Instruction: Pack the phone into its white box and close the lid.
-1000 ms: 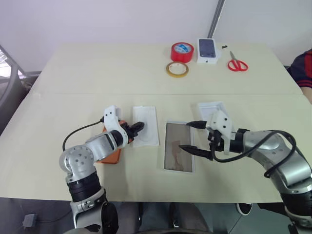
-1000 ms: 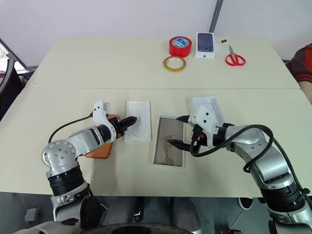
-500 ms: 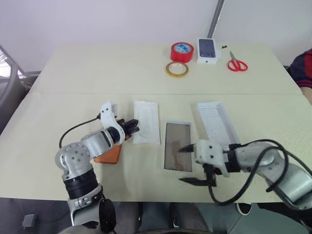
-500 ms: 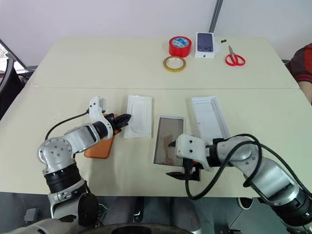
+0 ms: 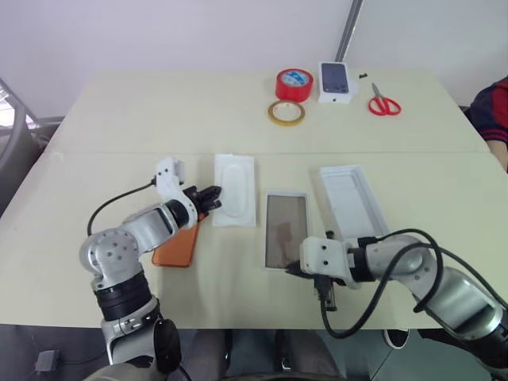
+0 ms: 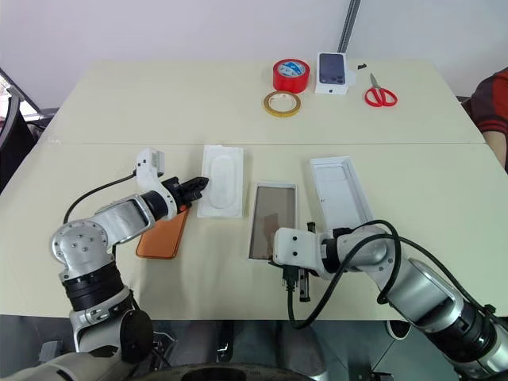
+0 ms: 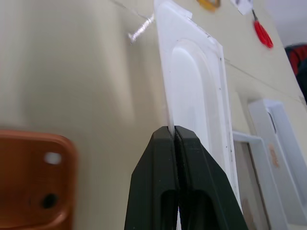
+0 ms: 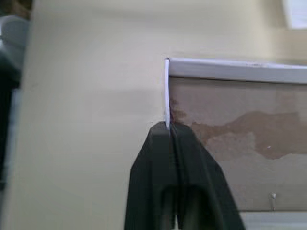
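Right wrist view: white box (image 8: 230,70) rim in right end effector (image 8: 169,130).

On the table (image 5: 119,111), the phone (image 5: 176,246) lies in the left part of the frame, toward the lower edge. Just right of it and a little higher lies the insert (image 5: 236,190); the left gripper (image 5: 213,195) sits at the insert's left edge, over the phone's upper end. Right of the insert, near the frame's centre, lies the white box (image 5: 286,240). The right gripper (image 5: 294,271) is at the box's lower edge. The lid (image 5: 349,202) lies just right of the box. Along the upper middle of the frame, left to right, stand the tape ring (image 5: 288,113), the tape roll (image 5: 296,84), the carton (image 5: 336,81) and the scissors (image 5: 384,104).
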